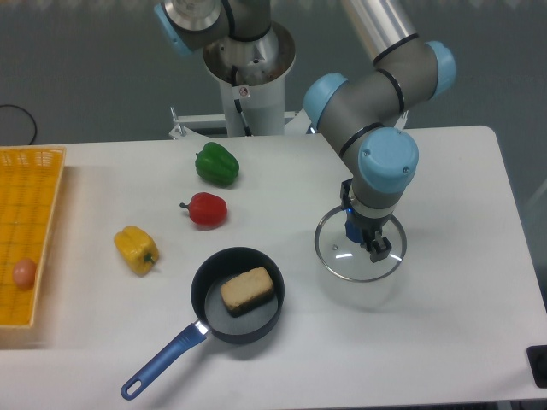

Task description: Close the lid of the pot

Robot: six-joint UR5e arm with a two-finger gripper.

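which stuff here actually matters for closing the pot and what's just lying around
Job: pot, lid, gripper with jaws at the lid's knob.

Lying about: green pepper, red pepper, yellow pepper, yellow basket, egg. The bread-like block sits inside the pot.

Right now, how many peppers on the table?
3. Green pepper at the back, red pepper just in front of it, yellow pepper further left, near the basket. None looks hidden.

Pincer [366,237] on lid [360,248], pot [238,295] apart.
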